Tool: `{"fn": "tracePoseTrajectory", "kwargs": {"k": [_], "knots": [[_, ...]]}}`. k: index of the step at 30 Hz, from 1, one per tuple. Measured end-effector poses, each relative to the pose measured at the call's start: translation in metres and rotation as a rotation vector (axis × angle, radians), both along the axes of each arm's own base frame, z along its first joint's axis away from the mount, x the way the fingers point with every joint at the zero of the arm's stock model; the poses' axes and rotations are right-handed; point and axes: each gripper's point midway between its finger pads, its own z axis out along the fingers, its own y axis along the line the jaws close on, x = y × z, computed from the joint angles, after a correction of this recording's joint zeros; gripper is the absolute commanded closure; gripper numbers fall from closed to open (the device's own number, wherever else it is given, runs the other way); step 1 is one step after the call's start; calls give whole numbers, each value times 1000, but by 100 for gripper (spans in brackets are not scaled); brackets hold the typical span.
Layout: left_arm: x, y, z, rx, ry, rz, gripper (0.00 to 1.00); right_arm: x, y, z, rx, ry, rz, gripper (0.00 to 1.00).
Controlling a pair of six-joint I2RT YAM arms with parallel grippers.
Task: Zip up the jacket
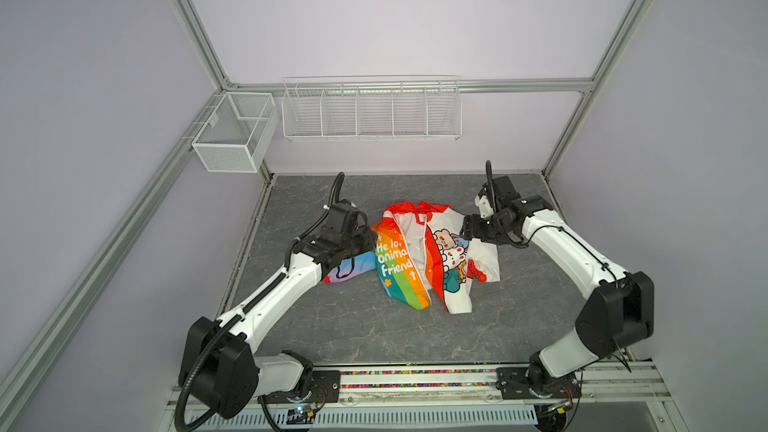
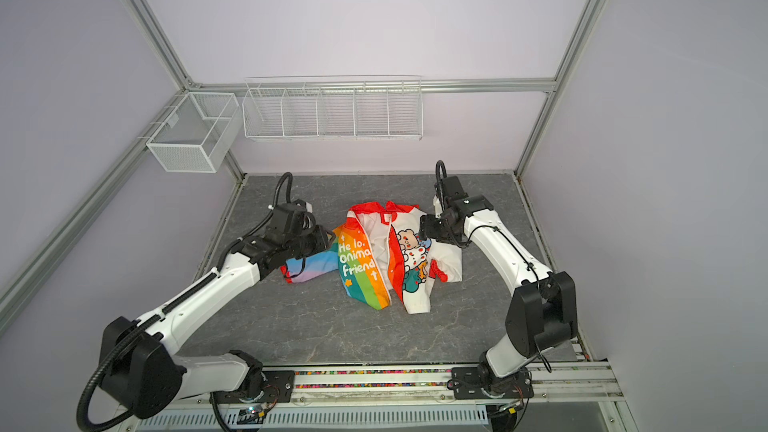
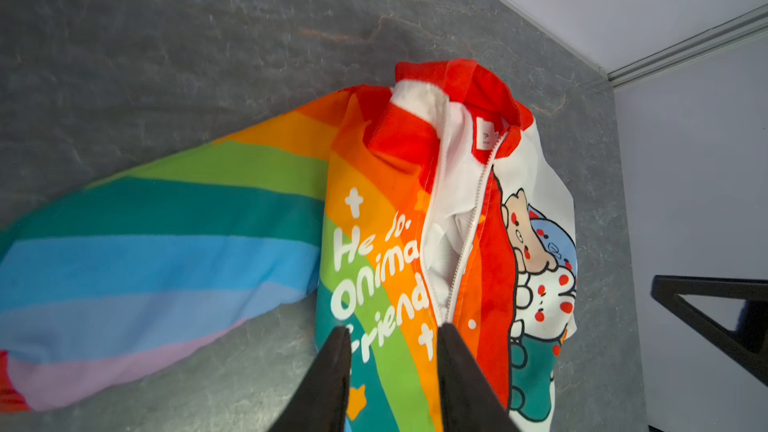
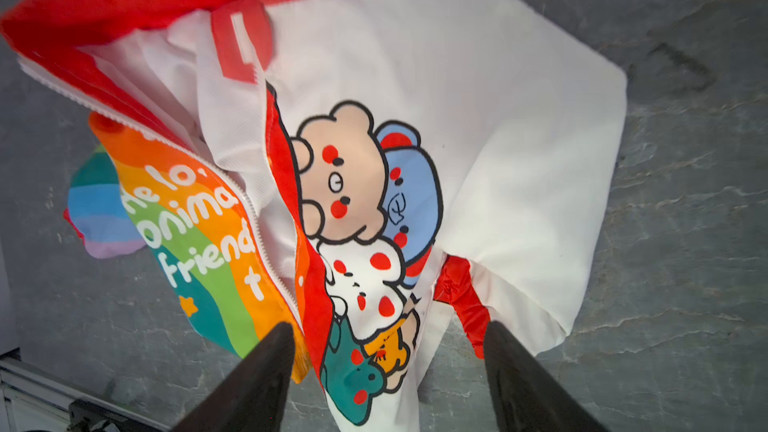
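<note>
Grey stone-patterned tabletop (image 1: 374, 334) within a lilac-walled enclosure. The jacket (image 1: 415, 259) lies crumpled near the tabletop's middle, collar toward the far edge and hem toward the near edge, its front open with white lining exposed. The left gripper (image 3: 395, 328) hovers over the rainbow panel, jaws parted a little and holding nothing. The right gripper (image 4: 389, 323) hangs above the bear-print panel, jaws spread wide, likewise empty. The zipper (image 3: 469, 234) tapes run apart along the front; the slider cannot be made out. Judged handling: light, limp, probably slick fabric that will bunch and slide unless pinned. Sensible holds are the hem beside the zipper's lower end, and the slider tab once found.
</note>
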Motion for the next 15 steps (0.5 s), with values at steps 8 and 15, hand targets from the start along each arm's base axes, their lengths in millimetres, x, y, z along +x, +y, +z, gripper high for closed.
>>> {"fn": "tracePoseTrajectory", "kwargs": {"k": [8,15], "knots": [[-58,-18,-69,-95,150,-32,51,-30,20,-43,7,83,23,27],[-61,-52,-87,-150,184,-79,51,-26,34,-48,41,65,17,38]]}}
